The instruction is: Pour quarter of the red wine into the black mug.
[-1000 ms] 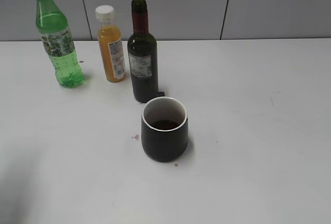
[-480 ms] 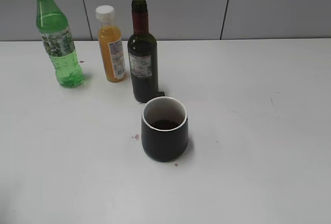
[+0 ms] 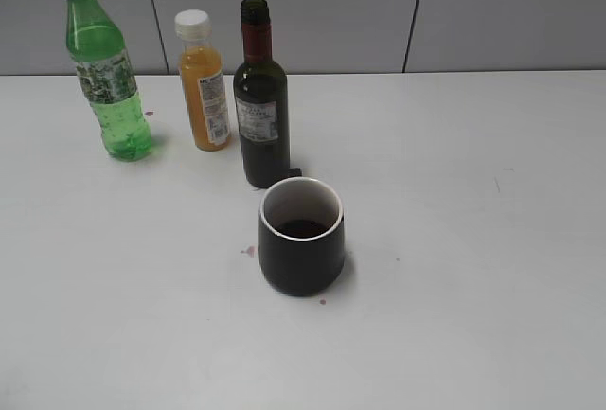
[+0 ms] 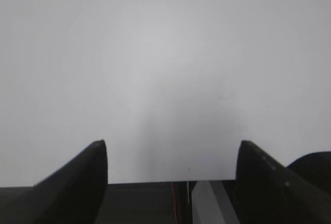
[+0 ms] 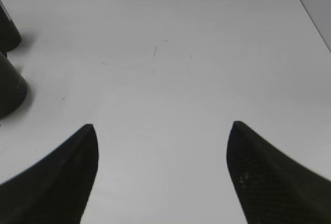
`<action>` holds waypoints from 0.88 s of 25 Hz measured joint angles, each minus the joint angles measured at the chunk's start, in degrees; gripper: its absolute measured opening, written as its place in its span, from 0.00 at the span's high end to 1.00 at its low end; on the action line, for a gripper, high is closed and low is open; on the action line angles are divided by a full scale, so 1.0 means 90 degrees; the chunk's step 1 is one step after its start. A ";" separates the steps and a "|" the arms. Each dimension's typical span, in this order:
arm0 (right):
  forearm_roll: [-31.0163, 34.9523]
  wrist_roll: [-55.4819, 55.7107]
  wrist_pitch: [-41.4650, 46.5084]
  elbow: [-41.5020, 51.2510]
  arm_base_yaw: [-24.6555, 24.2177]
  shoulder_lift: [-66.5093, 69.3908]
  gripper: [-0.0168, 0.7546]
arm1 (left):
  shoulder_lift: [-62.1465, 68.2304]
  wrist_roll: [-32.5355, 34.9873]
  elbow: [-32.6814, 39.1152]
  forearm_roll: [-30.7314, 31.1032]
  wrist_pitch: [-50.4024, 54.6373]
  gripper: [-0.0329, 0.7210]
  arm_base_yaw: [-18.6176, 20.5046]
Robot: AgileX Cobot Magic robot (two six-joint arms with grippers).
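Observation:
The red wine point(image 3: 260, 107), a dark-green bottle with maroon neck foil and no cap, stands upright behind the black mug point(image 3: 301, 237). The mug has a white inside and holds a little dark red liquid. Neither arm shows in the exterior view. My left gripper point(image 4: 170, 146) is open over bare white table near its front edge, with nothing between its fingers. My right gripper point(image 5: 161, 128) is open above the table too. In the right wrist view the mug point(image 5: 8, 89) and the wine bottle's base point(image 5: 8, 30) sit at the far left edge, well clear of the fingers.
A bright green plastic bottle point(image 3: 106, 69) and an orange juice bottle with a white cap point(image 3: 203, 83) stand at the back left. Small red drops point(image 3: 249, 251) mark the white table point(image 3: 473, 240) near the mug. A grey wall runs behind.
A faint shadow at the lower left of the exterior view has gone. The bottles and mug have not moved.

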 joint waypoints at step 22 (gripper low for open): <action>0.0000 0.0000 0.0000 0.0000 0.0000 0.0000 0.22 | -0.3627 -0.0013 0.0014 0.0047 0.0021 0.19 0.0000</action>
